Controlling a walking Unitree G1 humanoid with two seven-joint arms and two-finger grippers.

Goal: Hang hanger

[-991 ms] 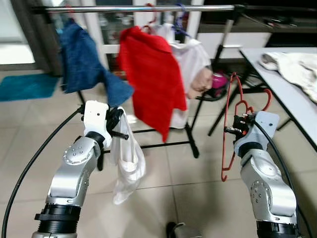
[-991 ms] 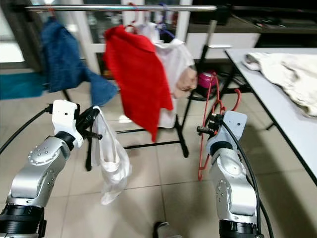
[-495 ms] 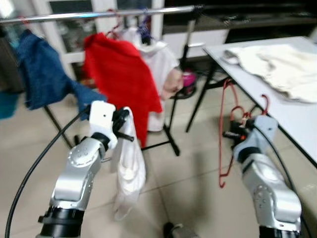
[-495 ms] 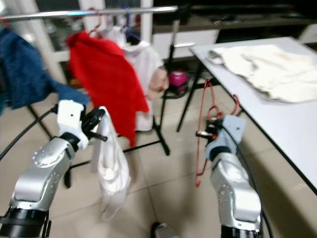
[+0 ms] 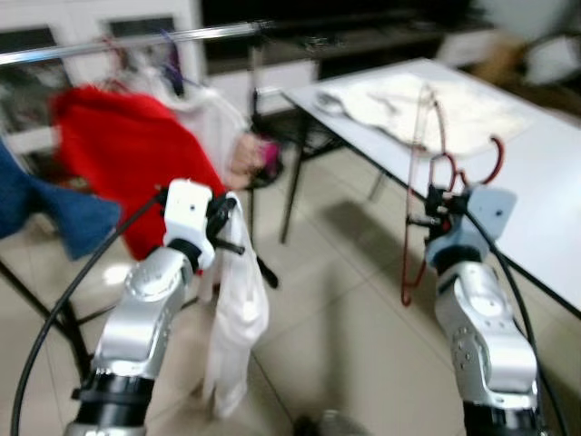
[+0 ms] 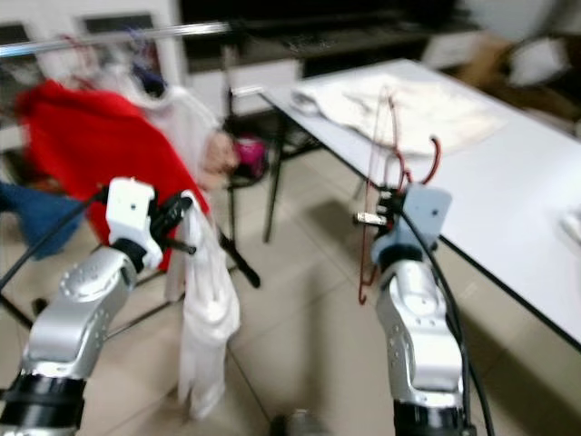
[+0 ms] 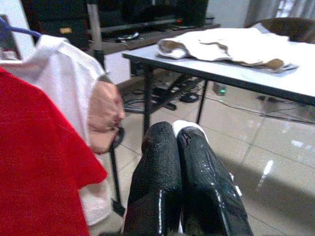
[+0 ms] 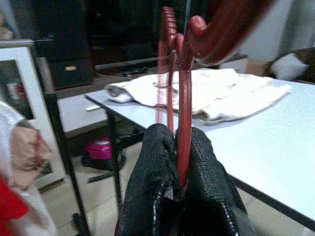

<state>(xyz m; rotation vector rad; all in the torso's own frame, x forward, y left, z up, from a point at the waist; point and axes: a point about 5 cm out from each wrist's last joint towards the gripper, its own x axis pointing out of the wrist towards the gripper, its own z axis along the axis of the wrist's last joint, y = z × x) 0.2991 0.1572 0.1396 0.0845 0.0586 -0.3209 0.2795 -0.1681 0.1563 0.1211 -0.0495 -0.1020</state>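
Red hanger [image 5: 419,182] clamped in right gripper [image 8: 179,182], white garment [image 5: 234,318] pinched by left gripper [image 7: 178,162]; keep hook upright turning toward table.

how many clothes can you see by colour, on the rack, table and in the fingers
red: 1, the red garment on the rack
blue: 1, the blue garment on the rack
white or pale: 3, the white shirt on the rack, the cream cloth on the table, the white cloth in the left gripper
total: 5
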